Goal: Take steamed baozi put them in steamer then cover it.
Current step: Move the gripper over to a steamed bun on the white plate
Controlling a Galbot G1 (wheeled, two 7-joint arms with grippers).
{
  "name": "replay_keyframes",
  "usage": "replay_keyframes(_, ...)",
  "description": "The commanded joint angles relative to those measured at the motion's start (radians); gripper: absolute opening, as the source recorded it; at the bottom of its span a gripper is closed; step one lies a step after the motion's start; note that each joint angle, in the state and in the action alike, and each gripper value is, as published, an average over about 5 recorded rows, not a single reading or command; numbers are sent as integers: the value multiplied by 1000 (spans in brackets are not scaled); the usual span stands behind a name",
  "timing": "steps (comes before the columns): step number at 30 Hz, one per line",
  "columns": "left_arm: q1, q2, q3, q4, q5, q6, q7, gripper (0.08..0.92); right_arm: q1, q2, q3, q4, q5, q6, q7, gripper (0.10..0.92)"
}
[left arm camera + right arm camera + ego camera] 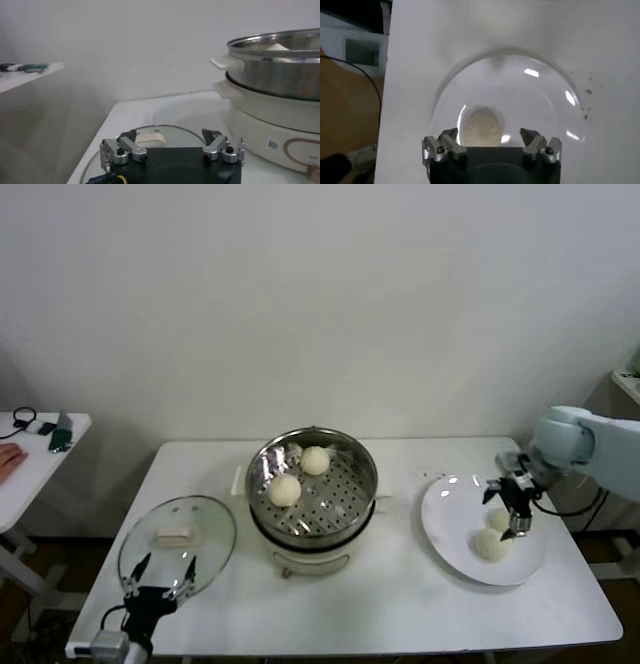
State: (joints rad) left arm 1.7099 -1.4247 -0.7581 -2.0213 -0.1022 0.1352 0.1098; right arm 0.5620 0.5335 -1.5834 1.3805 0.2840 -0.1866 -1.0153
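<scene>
The steamer stands mid-table with two baozi on its perforated tray. Two more baozi lie on a white plate at the right. My right gripper hangs open just above them; in the right wrist view it straddles one baozi. The glass cover with its cream handle lies flat at the left. My left gripper is open and empty at the cover's near edge; it also shows in the left wrist view, facing the cover and steamer.
A side table with cables and small items stands at the far left, with a person's hand on it. The table's right edge is close beyond the plate. A wall stands behind.
</scene>
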Motion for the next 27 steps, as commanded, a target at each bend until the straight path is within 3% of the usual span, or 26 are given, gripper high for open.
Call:
replay_keyframes(1,5,1,1,4,-2,-5,0,823,-267,-53,192,-40,-117,-14,30,823)
replay_keyframes(20,9,4,7,5,5,-11,1,823,-395,32,353,-147,-158,-13,82,819)
replay_keyframes(27,7,4,6,5,5,-12,0,823,-396,37,357,-150,-158,-16,72,726)
